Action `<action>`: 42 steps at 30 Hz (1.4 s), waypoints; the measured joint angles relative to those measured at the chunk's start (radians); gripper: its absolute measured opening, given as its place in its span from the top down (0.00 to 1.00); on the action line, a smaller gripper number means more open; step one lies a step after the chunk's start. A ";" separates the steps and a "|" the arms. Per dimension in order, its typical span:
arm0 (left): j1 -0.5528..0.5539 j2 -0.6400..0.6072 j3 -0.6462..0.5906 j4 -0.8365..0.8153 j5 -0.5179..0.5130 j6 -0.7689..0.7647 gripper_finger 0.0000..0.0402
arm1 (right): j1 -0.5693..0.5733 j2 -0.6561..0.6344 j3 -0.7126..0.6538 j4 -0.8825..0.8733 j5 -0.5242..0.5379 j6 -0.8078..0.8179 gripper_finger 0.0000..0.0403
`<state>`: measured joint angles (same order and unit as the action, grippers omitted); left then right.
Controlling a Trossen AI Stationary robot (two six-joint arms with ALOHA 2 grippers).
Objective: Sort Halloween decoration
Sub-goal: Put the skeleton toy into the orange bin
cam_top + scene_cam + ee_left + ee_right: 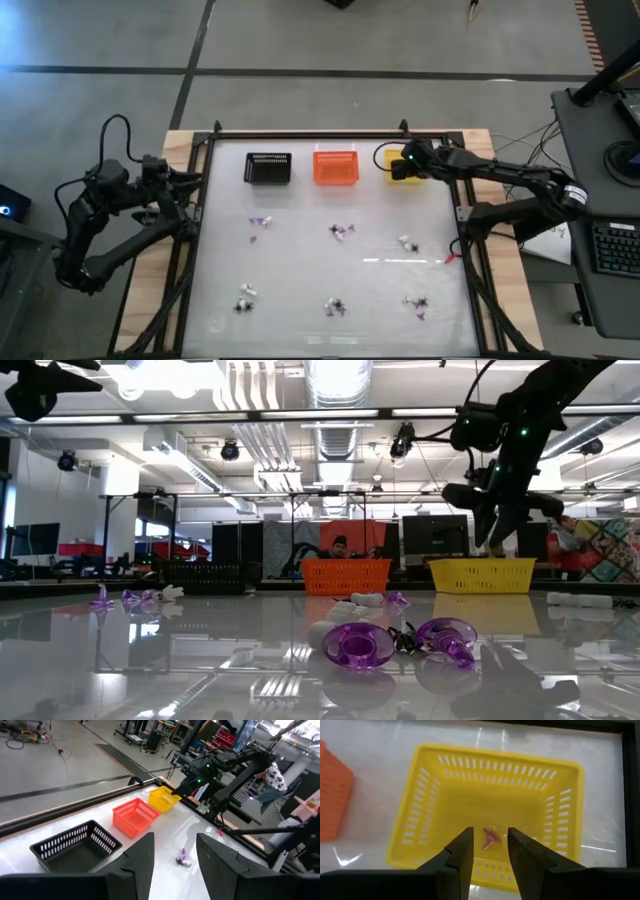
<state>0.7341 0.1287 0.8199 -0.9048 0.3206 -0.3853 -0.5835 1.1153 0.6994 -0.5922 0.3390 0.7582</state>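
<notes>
Above yellow basket (490, 810), right gripper (489, 851) parted, clear of pink trinket (490, 839) inside. Left gripper (175, 852) parted beside the table's left edge. Black basket (75, 845) empty.

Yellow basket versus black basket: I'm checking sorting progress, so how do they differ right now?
The yellow basket holds one small pink trinket; the black basket looks empty. The right gripper hangs open above the yellow basket; no gripper is over the black one. Both are slotted rectangular baskets along the table's far edge.
</notes>
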 joint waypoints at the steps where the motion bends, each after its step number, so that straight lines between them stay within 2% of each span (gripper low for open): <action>1: 0.000 0.000 -0.004 0.001 0.000 -0.010 0.68 | 0.000 -0.009 0.000 0.000 0.000 0.000 0.72; 12: 0.000 0.008 -0.142 0.003 0.096 -0.047 0.68 | 0.003 -0.121 0.000 0.004 -0.085 0.054 0.73; 18: 0.000 0.037 -0.222 0.064 0.200 -0.028 0.68 | 0.003 -0.144 0.000 0.004 -0.087 0.055 0.72; 27: 0.000 0.132 -0.273 0.068 0.177 0.077 0.68 | 0.003 -0.145 0.000 0.004 -0.112 0.070 0.72; 31: 0.000 0.193 -0.277 0.079 0.177 0.064 0.68 | 0.003 -0.145 0.000 0.005 -0.113 0.120 0.73; 42: -0.005 0.413 -0.277 0.145 0.172 0.062 0.68 | 0.003 -0.145 0.000 0.004 -0.139 0.121 0.74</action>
<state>0.7290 0.5417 0.5434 -0.7599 0.4927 -0.3233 -0.5804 0.9703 0.6994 -0.5880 0.2004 0.8796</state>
